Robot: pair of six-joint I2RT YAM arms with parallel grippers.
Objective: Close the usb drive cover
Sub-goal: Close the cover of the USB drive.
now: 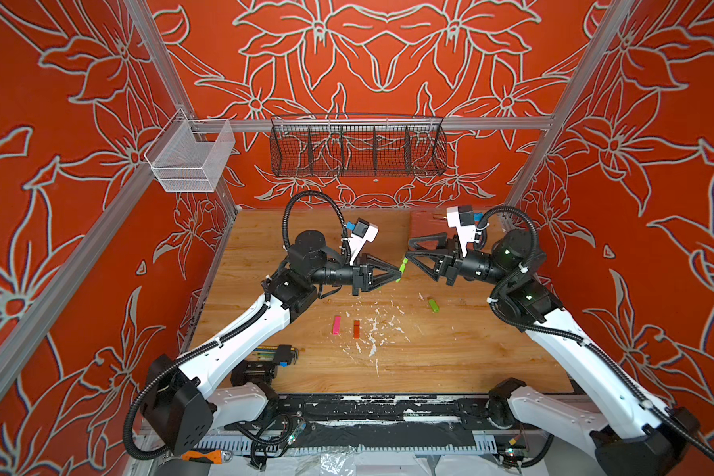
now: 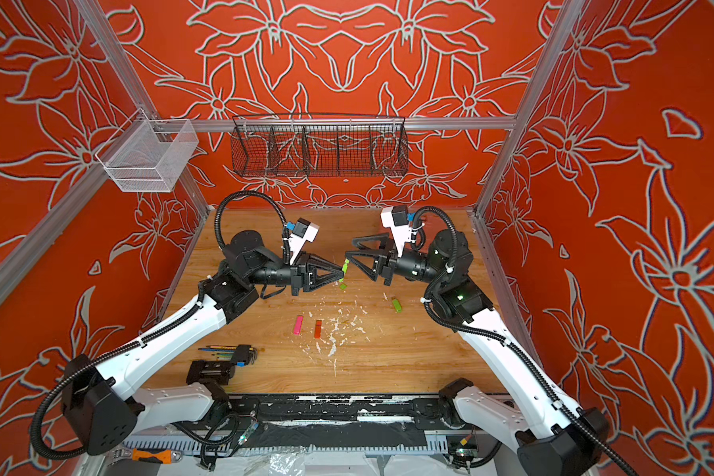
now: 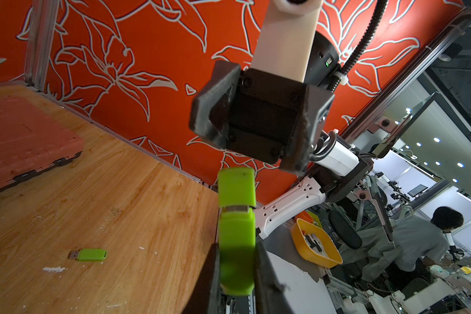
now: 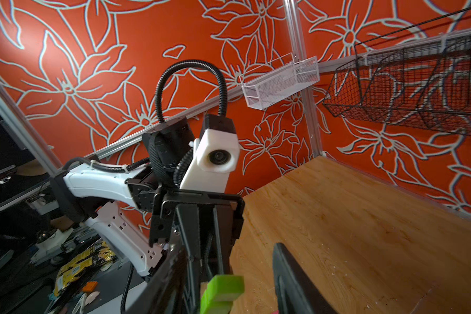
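While poised above the scuffed pale wooden tabletop (image 1: 306,371), clamps with the black triangular left gripper (image 1: 400,273) tight onto the lime-green plastic USB drive (image 3: 237,252), mid-air, over mid-table. Opposite, just beside: black right gripper (image 1: 408,249), jaws roughly half spread, grasping nothing. Matching green cap (image 3: 236,187) almost seated, sliver of metal plug showing. Loose on the wood: uncapped green stick (image 1: 433,305), pink stick (image 1: 337,324), orange stick (image 1: 356,328).
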